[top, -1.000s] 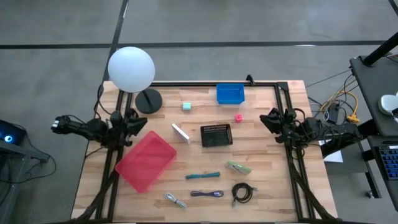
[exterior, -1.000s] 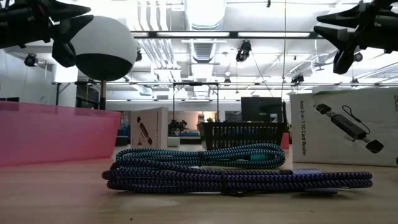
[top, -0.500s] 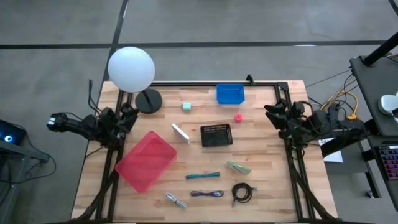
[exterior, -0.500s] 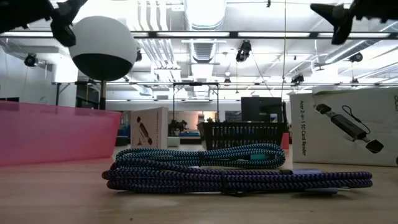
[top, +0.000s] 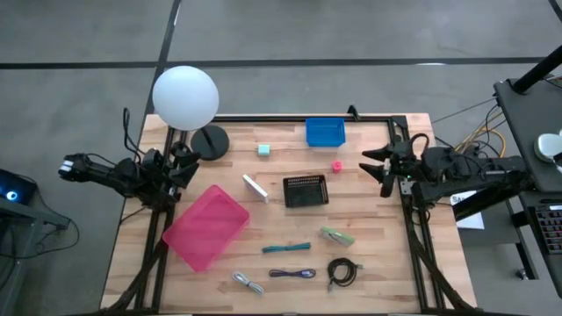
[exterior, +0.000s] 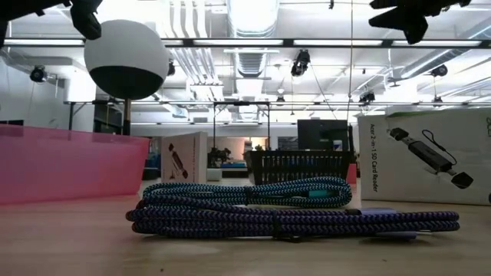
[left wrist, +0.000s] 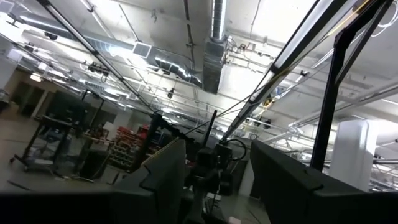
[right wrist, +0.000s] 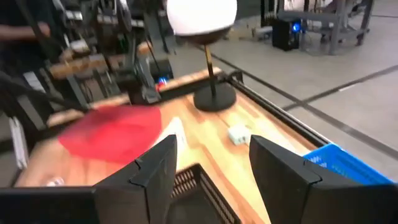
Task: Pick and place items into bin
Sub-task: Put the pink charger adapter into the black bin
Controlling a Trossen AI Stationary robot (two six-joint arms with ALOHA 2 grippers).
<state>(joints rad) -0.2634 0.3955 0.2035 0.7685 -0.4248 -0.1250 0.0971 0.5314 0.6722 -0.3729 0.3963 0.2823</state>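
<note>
High view: the right claw (top: pixel 376 167) hangs over the right edge of the worktop (top: pixel 378 272), fingers spread, holding nothing. The tiny pink cube (top: pixel 336 165) lies just beside its tips, toward the worktop's centre; this is the nearest item to either arm. The left claw (top: pixel 186 163) waits at the left edge beside the lamp base (top: pixel 209 141); whether it is spread cannot be told here. The pink bin (top: pixel 205 226) sits near the left arm, well apart from the right claw. The white bar (top: pixel 255 187) and mint-green cube (top: pixel 262 150) lie between the arms, closer to the left. The teal cable (top: pixel 286 248), pale green piece (top: pixel 337 236), purple cable (top: pixel 291 274), black cable (top: pixel 342 272) and grey-white cable (top: pixel 248 283) lie along the near side. A blue tray (top: pixel 325 132) and a black basket (top: pixel 306 190) are also present.

Low view: both arms are raised at the upper corners, clear of the surface. The purple cable (exterior: pixel 291 221) lies lengthwise across the foreground, untouched.

Left wrist view: the camera looks up at the ceiling; the fingers (left wrist: pixel 163 171) stand apart with nothing between them.

Right wrist view: the fingers (right wrist: pixel 155 171) stand apart, empty, aimed across the worktop toward the bin (right wrist: pixel 112 134) and mint-green cube (right wrist: pixel 237 134).

Judgement: the pink cube falls to the right arm, a short reach inward.
</note>
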